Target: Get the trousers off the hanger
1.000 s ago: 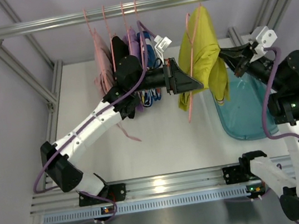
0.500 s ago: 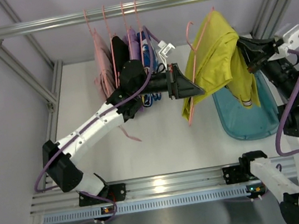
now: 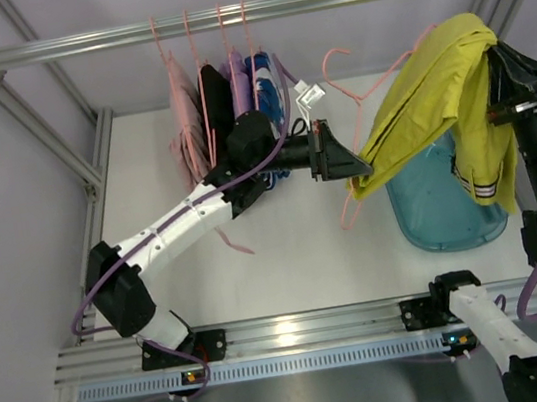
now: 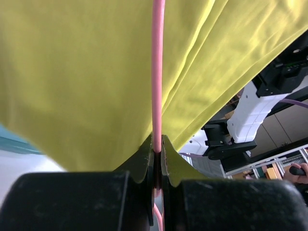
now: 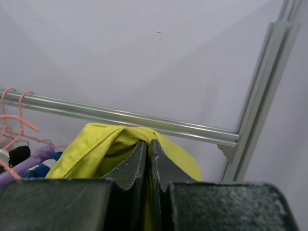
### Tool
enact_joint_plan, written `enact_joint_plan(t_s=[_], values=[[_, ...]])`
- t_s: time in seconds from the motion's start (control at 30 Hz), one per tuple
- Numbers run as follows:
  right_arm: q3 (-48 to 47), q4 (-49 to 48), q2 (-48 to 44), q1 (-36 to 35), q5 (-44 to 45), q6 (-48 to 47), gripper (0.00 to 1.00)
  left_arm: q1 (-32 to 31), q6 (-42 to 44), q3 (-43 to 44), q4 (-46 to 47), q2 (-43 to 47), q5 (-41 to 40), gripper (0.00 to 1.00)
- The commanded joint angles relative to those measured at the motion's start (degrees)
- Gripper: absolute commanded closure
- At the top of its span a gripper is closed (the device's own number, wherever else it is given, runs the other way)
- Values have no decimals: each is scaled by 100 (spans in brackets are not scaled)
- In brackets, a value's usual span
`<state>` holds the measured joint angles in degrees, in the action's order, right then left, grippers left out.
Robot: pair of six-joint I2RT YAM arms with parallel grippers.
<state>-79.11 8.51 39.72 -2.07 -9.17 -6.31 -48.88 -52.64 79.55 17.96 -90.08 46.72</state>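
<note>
Your left gripper [image 4: 156,147] pinches the pink hanger [image 4: 157,72] by its wire, off the rail [image 3: 250,9]; your right gripper [image 5: 147,150] clamps the yellow trousers [image 3: 430,86], stretched between both above the teal tub [image 3: 430,212]

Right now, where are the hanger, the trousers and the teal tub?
hanger [image 4: 157,72], left wrist view, on its straight wire.
trousers [image 3: 433,80], top view, on the upper fold.
teal tub [image 3: 427,213], top view, on its bare floor.

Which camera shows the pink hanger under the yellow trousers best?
Top external: the hanger shows hook and lower wire outside the trousers. Left wrist shows only one straight stretch in the left pincer. Right wrist shows none.
</note>
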Motion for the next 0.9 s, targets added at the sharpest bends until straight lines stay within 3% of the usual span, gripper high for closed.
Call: enact_joint_plan(t_s=[0.0,0.27,0.47,0.87], values=[[-465,-1097,-167,75,741,-239,100,2,-53,-62,393,-80,-137,100],[-492,-1334,-254,66,1654,-670,100,2,-88,-212,393,-141,-189,100],[-596,-1309,-360,57,1725,-653,100,10,-176,-212,402,-282,-242,100],[-1098,-1326,-35,13,514,340,100,-112,-598,61,-257,-914,-427,100]])
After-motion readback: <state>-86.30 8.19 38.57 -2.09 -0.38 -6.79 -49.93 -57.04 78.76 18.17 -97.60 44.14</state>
